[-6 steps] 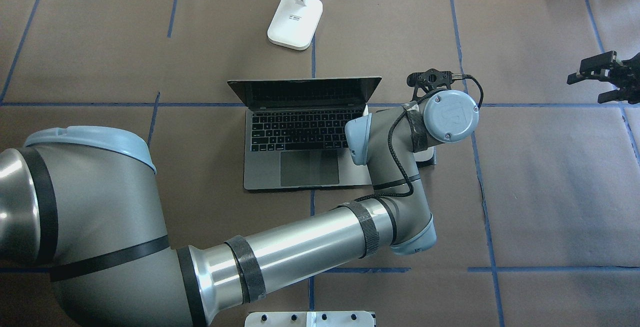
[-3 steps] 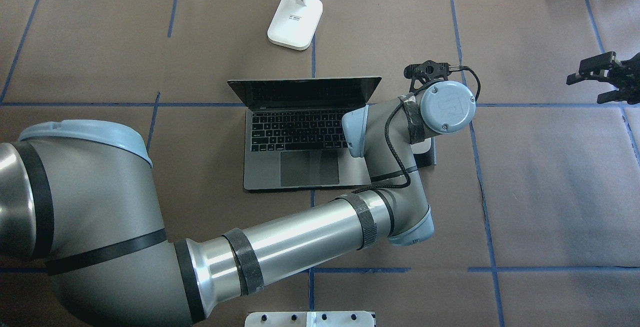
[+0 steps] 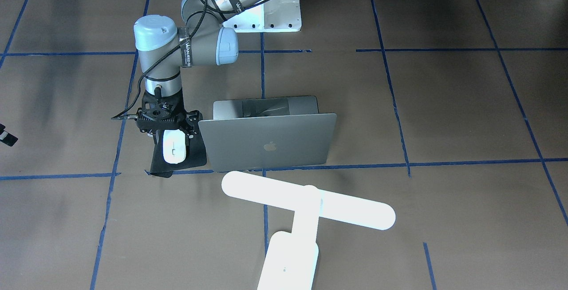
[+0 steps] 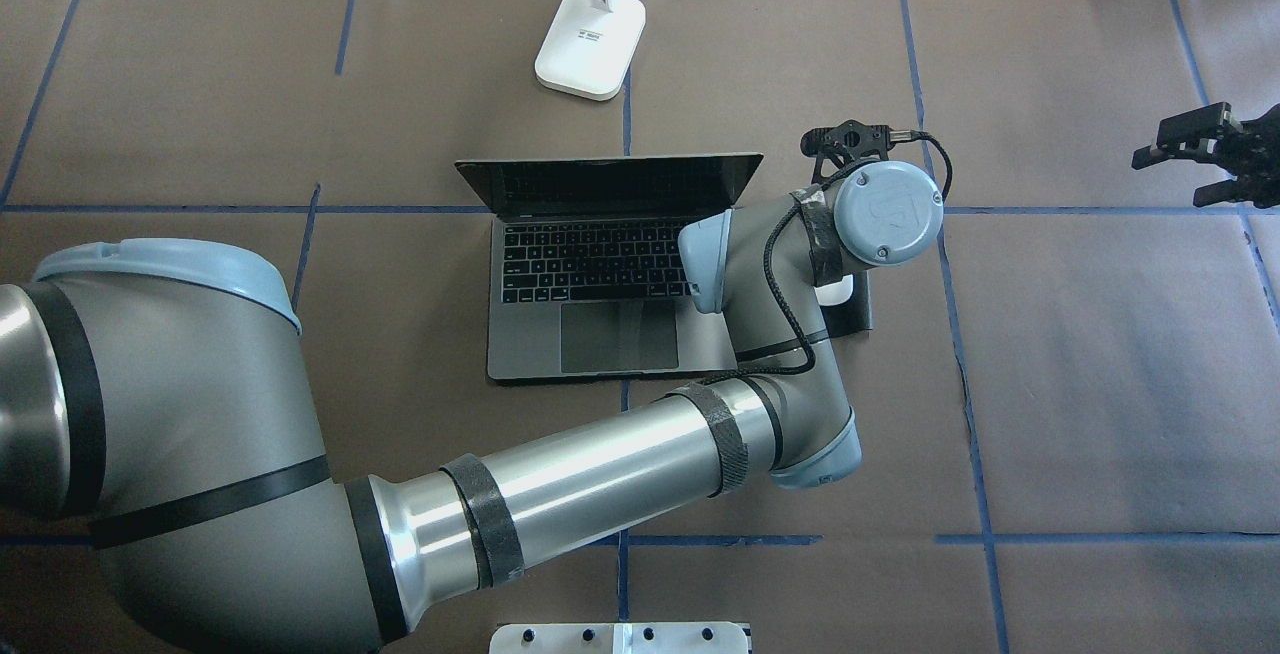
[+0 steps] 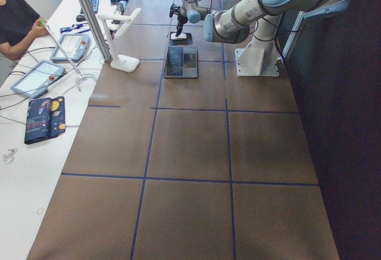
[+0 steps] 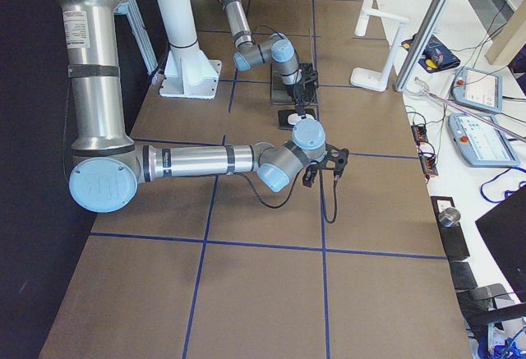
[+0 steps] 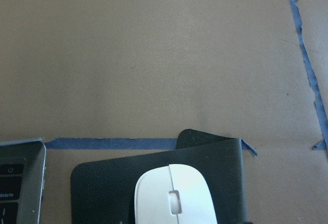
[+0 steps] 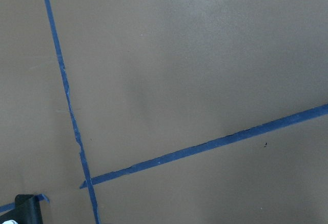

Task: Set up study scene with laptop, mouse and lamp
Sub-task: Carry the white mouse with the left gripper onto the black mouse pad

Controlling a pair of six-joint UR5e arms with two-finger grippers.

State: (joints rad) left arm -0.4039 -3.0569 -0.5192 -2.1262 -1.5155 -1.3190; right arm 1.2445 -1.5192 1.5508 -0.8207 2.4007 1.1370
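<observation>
The grey laptop (image 4: pixel 600 264) stands open mid-table, its apple-logo lid (image 3: pixel 270 146) facing the operators' side. The white mouse (image 3: pixel 173 146) lies on a black mat (image 3: pixel 197 154) beside the laptop; it also shows in the left wrist view (image 7: pixel 174 198). My left gripper (image 3: pixel 172 134) points down over the mouse's robot-side end, jaws open and wider than the mouse. The white lamp (image 3: pixel 308 201) stands beyond the laptop, its base (image 4: pixel 590 39) at the far edge. My right gripper (image 4: pixel 1175 164) is open and empty far to the right.
The table is brown paper with blue tape lines (image 4: pixel 960 209). The left arm's forearm (image 4: pixel 600 494) crosses the near middle, over the laptop's right corner. The white pedestal (image 3: pixel 279 13) is at the robot's side. Tablets and cables lie on the operators' bench (image 5: pixel 36 78).
My left wrist has shifted a little toward the far side and to the left, uncovering more of the mouse in the overhead view. The right arm has not moved.
</observation>
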